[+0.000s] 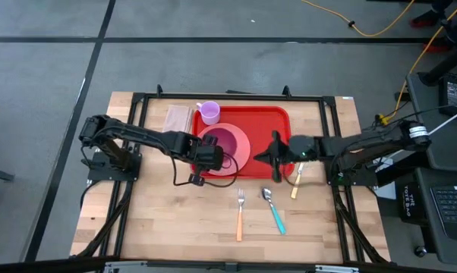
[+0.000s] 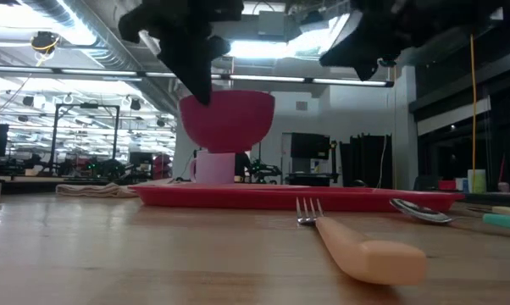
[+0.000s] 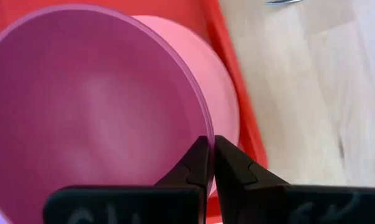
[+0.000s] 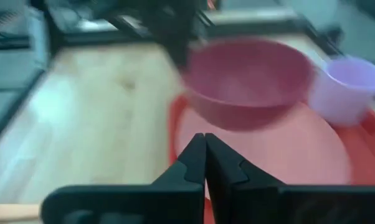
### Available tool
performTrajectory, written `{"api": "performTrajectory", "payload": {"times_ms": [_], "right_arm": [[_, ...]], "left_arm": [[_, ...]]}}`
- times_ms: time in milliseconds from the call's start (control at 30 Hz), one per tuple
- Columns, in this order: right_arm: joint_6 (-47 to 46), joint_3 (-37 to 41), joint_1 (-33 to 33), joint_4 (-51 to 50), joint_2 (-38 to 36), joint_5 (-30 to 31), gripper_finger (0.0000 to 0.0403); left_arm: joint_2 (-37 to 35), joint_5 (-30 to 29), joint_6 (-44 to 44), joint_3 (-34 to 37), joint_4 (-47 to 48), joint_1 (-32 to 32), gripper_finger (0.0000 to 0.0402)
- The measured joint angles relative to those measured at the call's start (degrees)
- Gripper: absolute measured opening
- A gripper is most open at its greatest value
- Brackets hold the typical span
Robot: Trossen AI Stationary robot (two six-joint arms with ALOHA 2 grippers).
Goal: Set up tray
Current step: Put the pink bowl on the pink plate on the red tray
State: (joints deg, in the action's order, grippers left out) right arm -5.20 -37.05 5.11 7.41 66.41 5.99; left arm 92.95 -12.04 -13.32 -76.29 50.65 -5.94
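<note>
A magenta bowl (image 1: 219,141) hangs in the air over a round pink plate (image 1: 241,154) that lies on the red tray (image 1: 270,121). In the low view the bowl (image 2: 228,120) is clear of the tray (image 2: 357,198). My left gripper (image 1: 208,157) is shut on the bowl's near rim. My right gripper (image 1: 268,155) hovers shut over the tray's right part, touching nothing, and points at the bowl (image 4: 250,81). A lilac cup (image 1: 209,112) stands at the tray's far left corner. My left gripper (image 3: 211,140) pinches the bowl's rim (image 3: 205,124) on its near side, one finger (image 3: 190,165) inside the bowl and the other (image 3: 240,169) outside. The fingers come slanting down from the table's left. The bowl is lifted clear and roughly upright over the plate (image 3: 218,87).
On the bare wood in front of the tray lie an orange-handled fork (image 1: 240,214), a teal-handled spoon (image 1: 274,209) and a cream-handled knife (image 1: 297,183). A folded napkin (image 1: 178,118) lies left of the tray. A black frame (image 1: 228,96) edges the table.
</note>
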Motion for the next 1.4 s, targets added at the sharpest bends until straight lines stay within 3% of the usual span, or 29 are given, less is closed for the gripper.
{"api": "performTrajectory", "payload": {"times_ms": [100, 300, 1400], "right_arm": [[1.23, 4.96, 1.59, 9.27, 0.00, -0.15, 0.0005], [1.26, 10.55, 2.51, 15.57, 0.07, 0.44, 0.0004], [1.17, 11.07, 2.49, 15.30, 0.24, 0.53, 0.0009]], "left_arm": [[-0.02, 2.39, -1.82, 0.00, -1.27, 1.68, 0.0002], [0.49, 5.37, -1.96, 0.00, -2.89, 6.09, 0.0002], [10.29, 4.12, -2.66, 0.00, -4.14, 8.79, 0.0002]]}}
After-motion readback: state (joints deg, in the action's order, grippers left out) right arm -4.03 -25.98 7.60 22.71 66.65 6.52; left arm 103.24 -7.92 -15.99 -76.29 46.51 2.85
